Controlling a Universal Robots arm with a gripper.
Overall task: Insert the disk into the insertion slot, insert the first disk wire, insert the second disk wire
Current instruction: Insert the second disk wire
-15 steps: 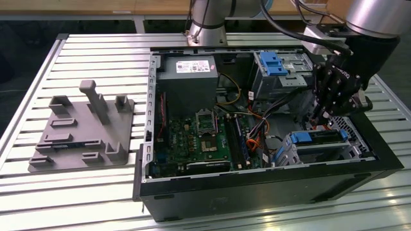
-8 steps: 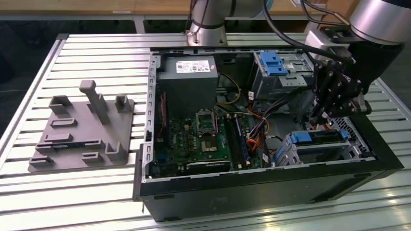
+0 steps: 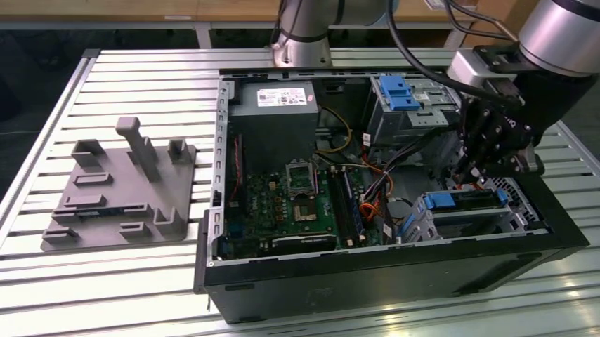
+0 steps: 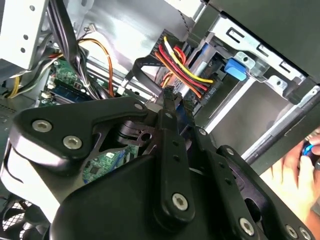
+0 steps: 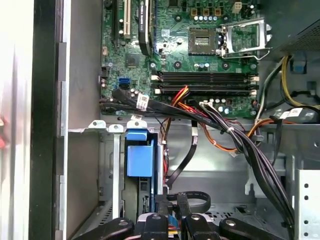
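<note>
Slatted metal worktop [image 3: 140, 281] carries everything you are working with: an open black computer case [image 3: 375, 281] lying on its side and, close beside it toward the exterior view's left, a grey fixture plate [image 3: 122, 196] with upright pegs. Inside the case you can see the green motherboard [image 3: 300, 203] and, toward the far side, the taller cage with the blue latch [image 3: 398, 95]. Your gripper [image 3: 466, 174] hangs inside the case near the exterior view's right, just above the insertion slot [image 3: 468, 217], the low silver cage by the near corner. The disk [image 3: 464, 201] already sits in that slot, its blue carrier frame showing at the top of the cage; in the first wrist view the blue carrier tab [image 5: 140, 155] lies just beyond the fingers [image 5: 161, 210]. Those fingers look drawn close together around a dark cable end with red, yellow and black wires [image 4: 180, 62] fanning out just past the tips in the second wrist view, right beside the disk's connector edge; you cannot tell for certain that the plug is pinched. A person's hand [image 4: 295, 177] rests outside the case wall in that same view.
</note>
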